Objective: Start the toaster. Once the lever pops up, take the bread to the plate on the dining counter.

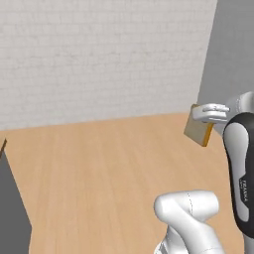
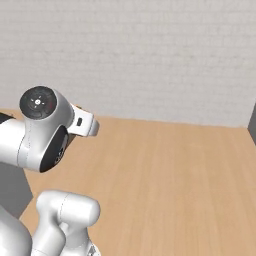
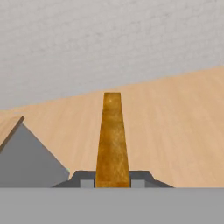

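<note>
Now your gripper is squeezing the bread tight up at three o'clock over the wood floor, so carry it slow and level until you find the plate.

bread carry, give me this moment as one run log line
phase: carrying | gripper: shut on bread | bread: edge-on between the fingers, held in the air | below: light-wood floor | plate: not reached yet

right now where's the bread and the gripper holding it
bread (image 3: 112, 140): hand view, on its brown crust edge
gripper (image 1: 211, 113): left base view, white fingers clamped on the slice's top
</note>
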Tool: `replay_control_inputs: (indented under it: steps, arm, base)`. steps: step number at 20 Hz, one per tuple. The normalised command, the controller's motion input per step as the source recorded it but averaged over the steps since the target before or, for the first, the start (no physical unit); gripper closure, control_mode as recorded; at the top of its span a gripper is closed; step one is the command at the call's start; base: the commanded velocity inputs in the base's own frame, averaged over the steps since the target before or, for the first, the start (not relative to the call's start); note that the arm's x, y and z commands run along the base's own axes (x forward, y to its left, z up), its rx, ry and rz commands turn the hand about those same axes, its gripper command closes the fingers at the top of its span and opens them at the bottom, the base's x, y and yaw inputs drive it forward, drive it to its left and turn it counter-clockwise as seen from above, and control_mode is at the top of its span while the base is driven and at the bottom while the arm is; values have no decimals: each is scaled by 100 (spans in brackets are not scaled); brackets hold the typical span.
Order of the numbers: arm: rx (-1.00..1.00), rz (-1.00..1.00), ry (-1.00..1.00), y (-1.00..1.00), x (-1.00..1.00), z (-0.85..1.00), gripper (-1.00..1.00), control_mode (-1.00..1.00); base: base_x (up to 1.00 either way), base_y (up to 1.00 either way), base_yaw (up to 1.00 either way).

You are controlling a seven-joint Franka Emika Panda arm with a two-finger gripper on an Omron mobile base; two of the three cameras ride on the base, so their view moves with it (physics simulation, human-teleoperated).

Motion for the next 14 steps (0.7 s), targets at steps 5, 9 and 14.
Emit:
replay_control_inputs:
  steps: [5, 9, 14]
  arm:
    - [0, 0, 0, 0, 0, 0, 100, 100]
    - [0, 0, 0, 0, 0, 0, 100, 100]
    - [0, 0, 0, 0, 0, 0, 100, 100]
  base:
    - [100, -60, 14]
    - [100, -40, 16]
    - [100, -3, 39]
